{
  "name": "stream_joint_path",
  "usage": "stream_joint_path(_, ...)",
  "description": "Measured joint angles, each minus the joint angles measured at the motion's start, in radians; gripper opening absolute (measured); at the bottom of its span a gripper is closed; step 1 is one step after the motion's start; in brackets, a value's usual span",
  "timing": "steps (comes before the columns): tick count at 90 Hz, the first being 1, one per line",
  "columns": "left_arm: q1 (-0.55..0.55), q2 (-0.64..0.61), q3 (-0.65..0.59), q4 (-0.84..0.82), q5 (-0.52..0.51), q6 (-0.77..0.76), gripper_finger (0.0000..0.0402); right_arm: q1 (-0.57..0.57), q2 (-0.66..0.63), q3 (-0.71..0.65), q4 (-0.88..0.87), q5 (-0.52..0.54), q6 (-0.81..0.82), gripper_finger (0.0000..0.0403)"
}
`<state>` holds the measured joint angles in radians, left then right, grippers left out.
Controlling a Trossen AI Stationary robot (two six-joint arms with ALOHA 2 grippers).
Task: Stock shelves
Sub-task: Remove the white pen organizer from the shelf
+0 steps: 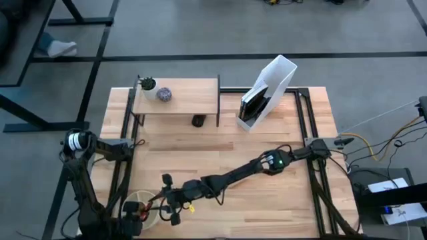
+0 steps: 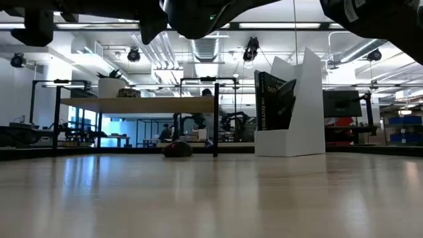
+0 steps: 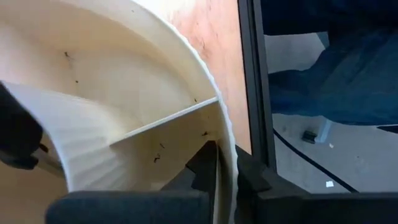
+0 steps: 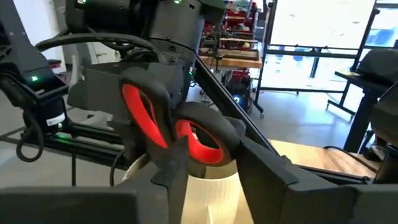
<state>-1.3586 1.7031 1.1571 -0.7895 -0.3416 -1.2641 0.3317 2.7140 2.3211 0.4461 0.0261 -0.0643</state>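
Stocking the shelves (image 1: 179, 101) from a cup at the worktop's near-left corner

Light-wood board on thin black legs at the far-left worktop (image 1: 267, 153), likely stiff and steady. Right pincer (image 4: 208, 158) clamps red-handled scissors (image 4: 186, 134) (rigid; handles offer good hold) over the white cup (image 3: 124, 106); left pincer (image 3: 225, 177) pinches its rim.

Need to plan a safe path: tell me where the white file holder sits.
In the high view, the white file holder stands at the table's far edge, just right of the riser shelf, holding dark books.
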Motion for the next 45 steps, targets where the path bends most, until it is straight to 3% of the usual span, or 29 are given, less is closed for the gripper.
stream_joint_path(31,0.000,-0.037,0.004,-0.005,0.017,0.001,0.0010,-0.001,0.000,0.000,0.001,0.012,0.011,0.0022)
stream_joint_path(45,0.001,-0.048,0.004,-0.006,0.007,-0.029,0.0015,0.002,-0.001,0.000,0.006,-0.001,0.016,0.0013)
